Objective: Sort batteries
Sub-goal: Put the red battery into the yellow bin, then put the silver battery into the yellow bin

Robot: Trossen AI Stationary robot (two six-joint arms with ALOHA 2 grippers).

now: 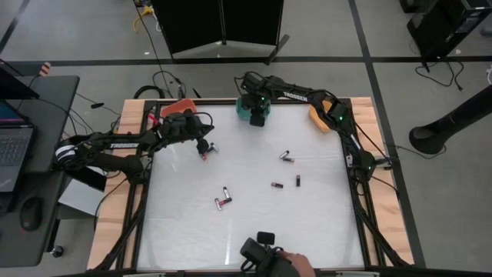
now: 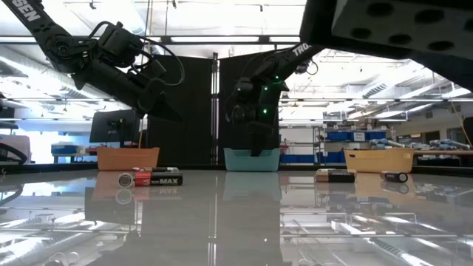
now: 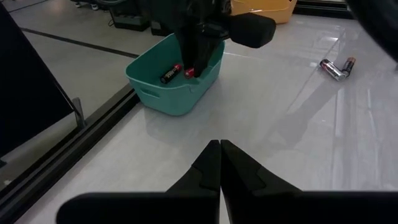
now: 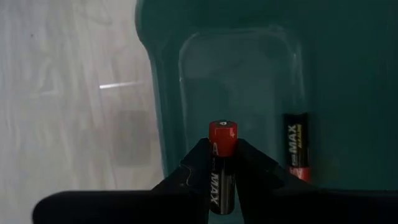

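Standing on end between the right gripper's [image 4: 222, 180] closed fingers, a red-capped battery [image 4: 222, 163] points its long axis down into the teal bin [image 4: 249, 68] directly beneath, where another battery [image 4: 296, 146] already lies just beside it. Release looks like the next move. Loose batteries [image 1: 287, 158] lie on the table [image 1: 323, 231], some close to the left arm; the left gripper [image 3: 220, 163], fingers pressed together and empty, hovers near these.

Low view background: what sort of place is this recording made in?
Probably a robotics lab or workshop: long ceiling light strips, shelving with blue storage bins behind the table, and a dark desk with a laptop beside the rig.
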